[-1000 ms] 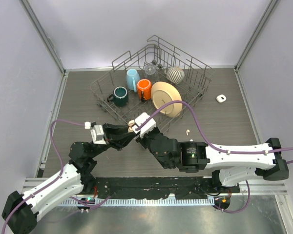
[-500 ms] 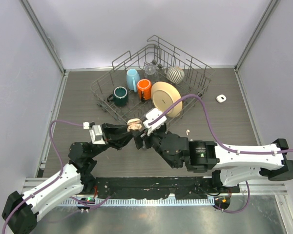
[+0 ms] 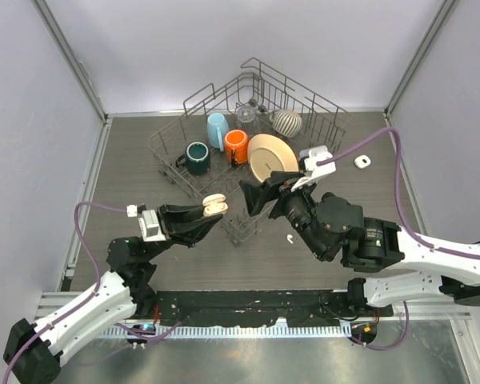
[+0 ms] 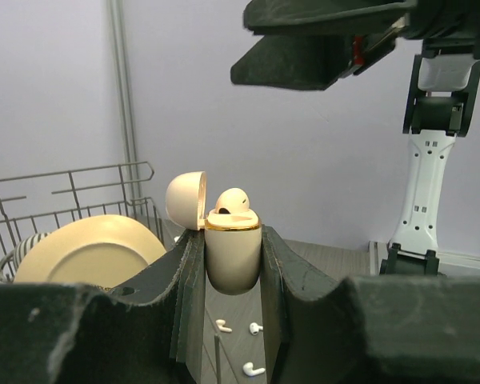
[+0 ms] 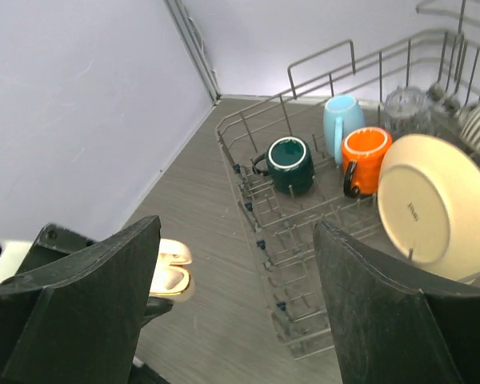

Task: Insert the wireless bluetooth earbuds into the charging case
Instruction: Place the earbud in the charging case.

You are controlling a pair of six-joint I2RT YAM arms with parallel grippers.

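Nearest the bases: one loose earbud (image 3: 289, 238) on the table (image 3: 128, 160), just beside the right arm (image 3: 360, 240). The left wrist view shows three white buds (image 4: 252, 369) on the tabletop below the case, but not all of them are left to load.

Left claw (image 3: 213, 211): pinching the case (image 4: 232, 256) by its lower body, with the fingers (image 4: 188, 272) flat on its sides. The case is upright and off the table, lid (image 4: 184, 198) hinged back, mouth up. Reads as a fixture: this arm presents the opening, and the rim and lid are kept free of the fingers so the other arm can drop in from above. One seated earbud (image 4: 230, 200) is in the case, bud end proud of the gold rim. Can't tell if it's fully home.

Right claw (image 3: 258, 194): spread wide, nothing between the fingers, raised just beyond the case over the rack's near corner. My read: it's empty and free for the next pick, likely the loose earbud.

Further back: wire rack (image 3: 168, 152) holding a green mug (image 3: 198, 157), blue mug (image 3: 217, 128), orange mug (image 3: 237, 146), cream plate (image 3: 274, 160) on edge and a striped cup (image 3: 287, 122). None of it is part of the job, but the rack corner sits near the handoff spot, so it's a snag risk for the right arm. Small white thing (image 3: 362, 161) far right, well apart. Can't tell what it is.
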